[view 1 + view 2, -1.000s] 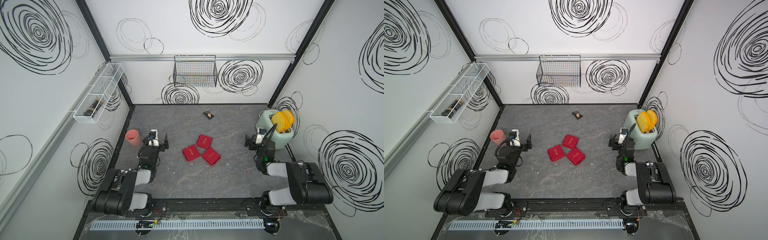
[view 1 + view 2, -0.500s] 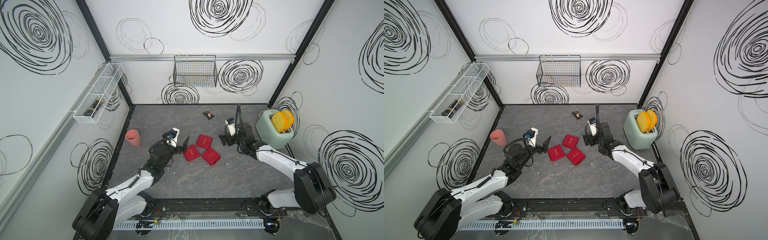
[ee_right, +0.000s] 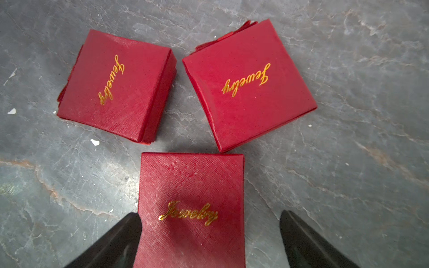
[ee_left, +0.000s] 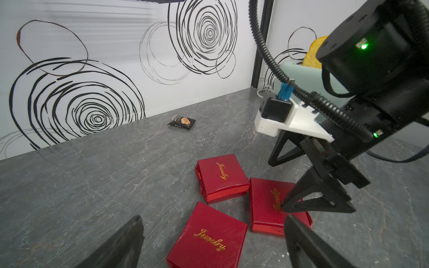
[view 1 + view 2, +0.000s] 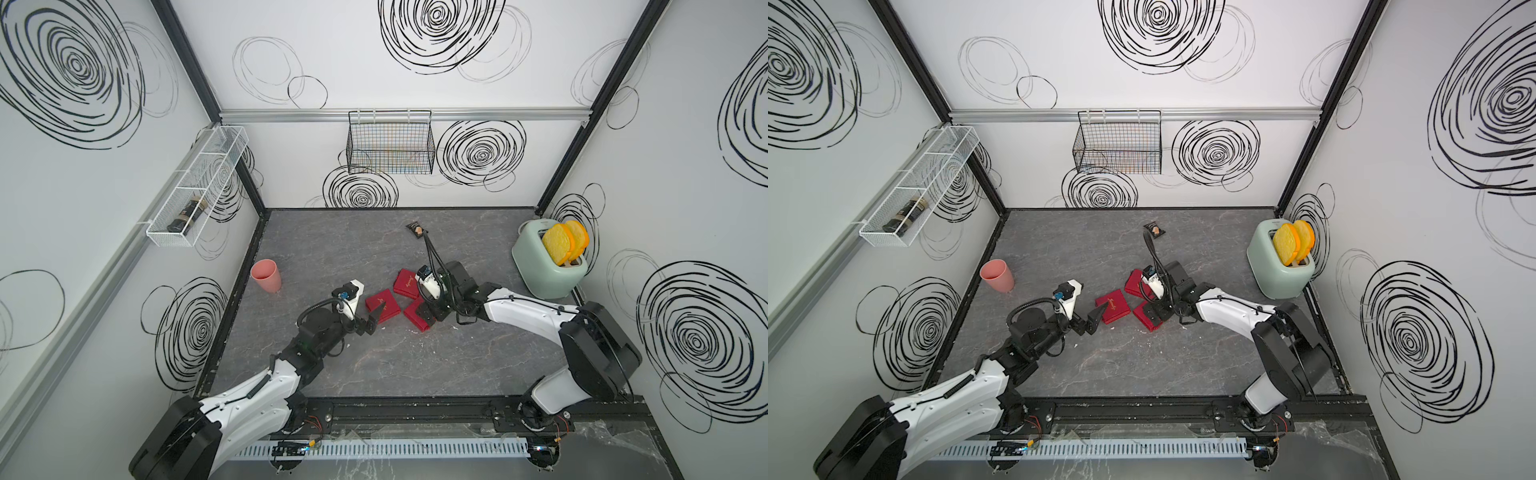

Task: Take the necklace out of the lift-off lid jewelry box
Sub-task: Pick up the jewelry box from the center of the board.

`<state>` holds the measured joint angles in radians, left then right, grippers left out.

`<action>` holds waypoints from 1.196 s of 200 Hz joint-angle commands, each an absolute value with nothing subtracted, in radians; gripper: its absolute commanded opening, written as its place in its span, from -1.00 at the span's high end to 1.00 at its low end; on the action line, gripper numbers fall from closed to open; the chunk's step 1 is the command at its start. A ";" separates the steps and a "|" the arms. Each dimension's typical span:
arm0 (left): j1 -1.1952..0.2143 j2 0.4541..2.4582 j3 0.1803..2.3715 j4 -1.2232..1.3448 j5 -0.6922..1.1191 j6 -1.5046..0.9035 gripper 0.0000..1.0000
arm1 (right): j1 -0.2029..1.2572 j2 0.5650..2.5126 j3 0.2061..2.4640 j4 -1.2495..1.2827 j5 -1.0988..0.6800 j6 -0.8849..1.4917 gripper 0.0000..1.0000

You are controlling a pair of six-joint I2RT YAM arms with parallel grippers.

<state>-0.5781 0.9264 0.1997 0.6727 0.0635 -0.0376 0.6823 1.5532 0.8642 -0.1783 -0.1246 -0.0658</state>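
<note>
In both top views the task is barely beginning. Three red jewelry boxes are lying closed in a tight cluster on the grey tabletop (image 5: 374, 374), and no necklace is showing anywhere. The left gripper (image 5: 373, 318) is hanging with its jaws spread just beside the left-hand box (image 5: 384, 305). The right gripper (image 5: 1156, 318), equally spread, is hovering over the right-hand box (image 5: 1145, 319), with the far box (image 5: 406, 283) lying behind both.

In the left wrist view, the left gripper (image 4: 213, 219) is framing the left-hand box (image 4: 206, 234) between its wide-apart fingers without visibly touching it. Opposite, the right gripper (image 4: 276, 185) is reaching down onto the right-hand box (image 4: 262, 204). One of its fingertips is meeting the lid's outline, though I cannot tell whether it is touching.

In the right wrist view, the right gripper (image 3: 210, 217) is straddling the right-hand box (image 3: 190, 183), with one finger just beside an edge and the other standing apart from the opposite edge. This box is showing no ribbon, unlike the far box (image 3: 248, 81), so I judge it the lift-off one, with the necklace probably hiding under its lid, between the jaws. Gripping the lid, raising it and picking out the chain all remain to be done.
</note>
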 commanded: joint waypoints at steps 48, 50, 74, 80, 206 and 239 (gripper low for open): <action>-0.602 0.942 0.193 0.724 0.074 -0.039 -0.92 | 0.722 1.617 0.916 -0.241 -0.146 -0.083 -0.95; -0.603 0.943 0.193 0.725 0.074 -0.039 -0.92 | 0.723 1.618 0.917 -0.242 -0.146 -0.083 -0.95; -0.608 0.953 0.194 0.730 0.069 -0.037 -0.92 | 0.726 1.624 0.920 -0.244 -0.144 -0.085 -0.95; -0.609 0.956 0.194 0.732 0.068 -0.036 -0.92 | 0.727 1.625 0.920 -0.243 -0.146 -0.086 -0.95; -0.617 0.963 0.194 0.730 0.056 -0.029 -0.92 | 0.760 1.670 0.950 -0.260 -0.048 -0.098 -0.95; -0.619 0.963 0.194 0.724 0.057 -0.028 -0.92 | 0.760 1.677 0.957 -0.266 -0.048 -0.098 -0.95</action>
